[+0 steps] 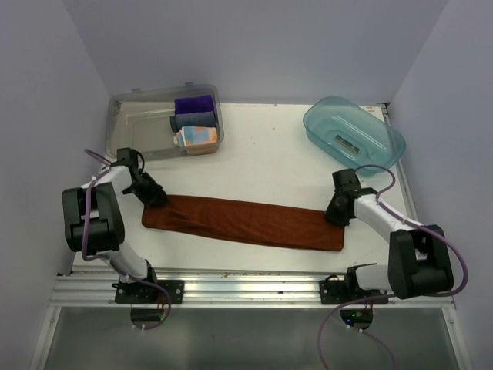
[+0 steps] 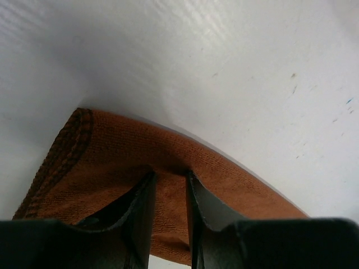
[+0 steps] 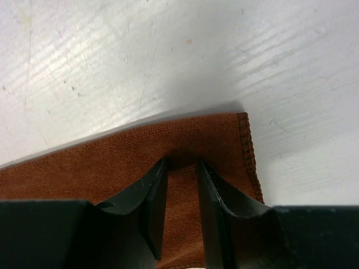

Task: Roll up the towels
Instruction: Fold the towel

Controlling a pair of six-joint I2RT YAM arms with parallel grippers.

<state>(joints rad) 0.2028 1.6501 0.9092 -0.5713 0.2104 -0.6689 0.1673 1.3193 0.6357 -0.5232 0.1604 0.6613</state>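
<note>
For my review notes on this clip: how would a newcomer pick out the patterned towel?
Find the clear plastic bin at the far left of the table. Cloths line its right side: the patterned towel is lowest in the overhead view, after the purple cloth and grey-blue cloth. It alone mixes pale blue, orange and white.

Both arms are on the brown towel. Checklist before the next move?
1. Left gripper grip: fingers part open at the left end of the rust-brown terry towel. not yet
2. Right gripper grip: fingers part open near the towel's hemmed right corner. not yet
3. Towel shape: a long folded strip lying flat on the white table. ok
4. Clearance: the strip lies apart from the clear plastic bin and the teal plastic tub. ok
5. All layers caught in each pinch: cannot tell
</note>
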